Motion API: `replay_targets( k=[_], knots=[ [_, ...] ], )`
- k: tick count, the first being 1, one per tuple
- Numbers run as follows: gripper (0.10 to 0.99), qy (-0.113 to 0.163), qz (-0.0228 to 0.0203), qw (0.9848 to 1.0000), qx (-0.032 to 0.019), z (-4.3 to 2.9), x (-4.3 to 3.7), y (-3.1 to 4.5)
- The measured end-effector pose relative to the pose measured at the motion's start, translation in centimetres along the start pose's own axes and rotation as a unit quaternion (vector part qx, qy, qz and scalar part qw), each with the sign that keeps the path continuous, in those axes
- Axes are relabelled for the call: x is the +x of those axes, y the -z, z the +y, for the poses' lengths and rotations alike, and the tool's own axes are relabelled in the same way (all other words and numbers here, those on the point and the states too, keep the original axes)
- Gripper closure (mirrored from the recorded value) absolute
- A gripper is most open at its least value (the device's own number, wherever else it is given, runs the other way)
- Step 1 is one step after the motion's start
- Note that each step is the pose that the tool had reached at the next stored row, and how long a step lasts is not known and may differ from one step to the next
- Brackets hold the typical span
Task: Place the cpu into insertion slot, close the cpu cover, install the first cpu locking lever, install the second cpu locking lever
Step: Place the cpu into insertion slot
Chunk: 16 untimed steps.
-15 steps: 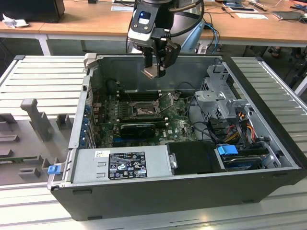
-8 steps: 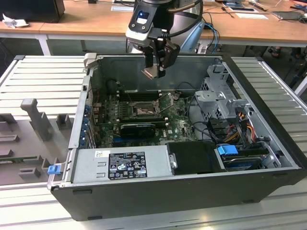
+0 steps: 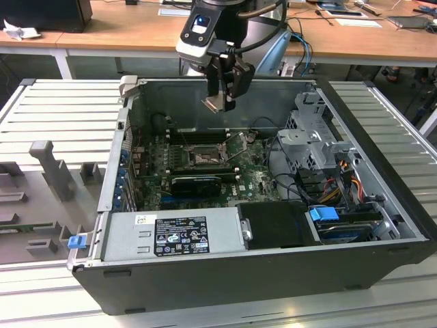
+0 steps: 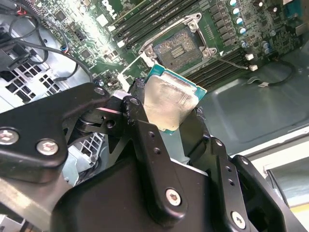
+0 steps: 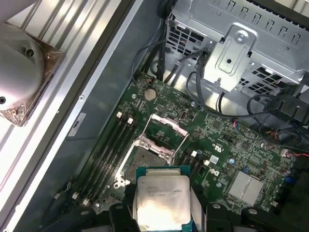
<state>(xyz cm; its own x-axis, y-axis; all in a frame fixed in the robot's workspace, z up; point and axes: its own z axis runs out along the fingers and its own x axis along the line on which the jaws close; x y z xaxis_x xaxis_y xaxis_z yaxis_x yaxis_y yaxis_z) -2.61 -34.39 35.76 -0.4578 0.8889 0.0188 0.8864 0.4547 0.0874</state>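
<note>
Clamping the cpu [image 5: 162, 200], pincer [image 3: 222, 96] over computer case [image 3: 225, 287], ribbed metal table [image 3: 61, 102], wooden desk [image 3: 123, 24]

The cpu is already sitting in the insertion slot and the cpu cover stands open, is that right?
Not quite: the second wrist view shows the cpu clamped in the jaws of the gripper above the board, the insertion slot empty. The cpu cover does stand open.

The hand [image 4: 170, 113] hides two cpu [image 4: 169, 96] edges in the second wrist view — the cpu covers one slot [image 5: 145, 157] edge in the first wrist view.
</note>
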Motion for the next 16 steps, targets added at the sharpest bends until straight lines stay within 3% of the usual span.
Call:
replay_targets(
  k=[16],
  knots=[
    [0.557, -0.040, -0.0035, 0.9992, -0.0007, 0.00, 0.00, -0.04]
  ],
)
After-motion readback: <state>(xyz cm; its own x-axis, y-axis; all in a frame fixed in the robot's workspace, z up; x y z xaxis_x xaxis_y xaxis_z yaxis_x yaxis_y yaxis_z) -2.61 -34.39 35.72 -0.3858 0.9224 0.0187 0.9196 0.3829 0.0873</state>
